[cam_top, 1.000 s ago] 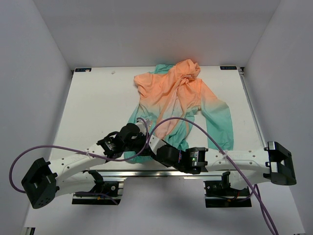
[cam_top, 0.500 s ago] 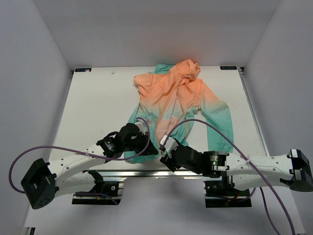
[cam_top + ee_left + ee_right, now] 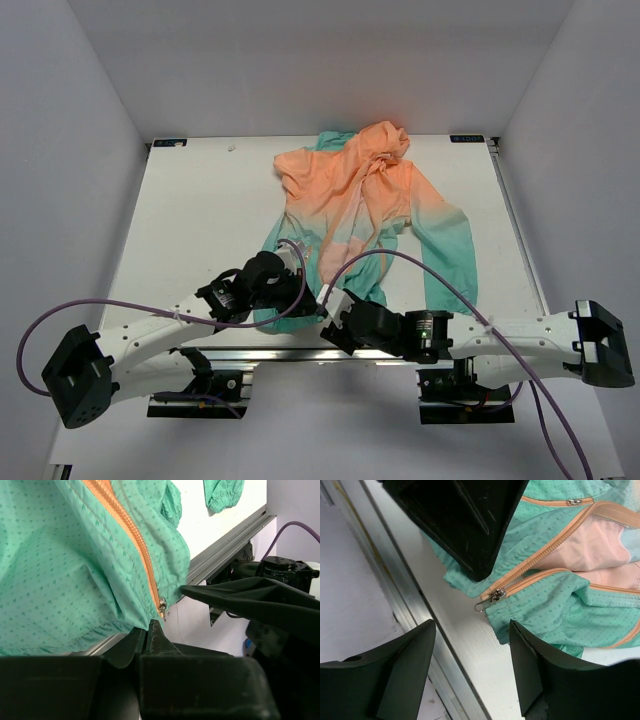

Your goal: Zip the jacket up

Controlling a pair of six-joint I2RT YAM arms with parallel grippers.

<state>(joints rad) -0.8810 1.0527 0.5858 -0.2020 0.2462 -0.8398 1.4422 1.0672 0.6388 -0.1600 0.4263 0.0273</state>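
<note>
One jacket [image 3: 365, 215] lies spread on the white table [image 3: 200, 220], orange hood at the far edge, teal hem reaching the near edge between the two arms. Its orange zipper [image 3: 540, 555] is undone above a single metal slider [image 3: 492, 596], which sits at the hem beside the table's metal rail [image 3: 410, 605]. The right gripper [image 3: 472, 645] hovers with fingers spread, the slider between them, touching nothing. The left gripper [image 3: 149, 631] grips the hem by the slider.

Teal jacket [image 3: 75, 555] fabric fills the left, its orange zipper [image 3: 127, 527] running down to a metal pull [image 3: 162, 605]. The left gripper's [image 3: 167, 615] dark fingers [image 3: 235, 597] are closed together just below that pull at the table [image 3: 220, 530] edge.
</note>
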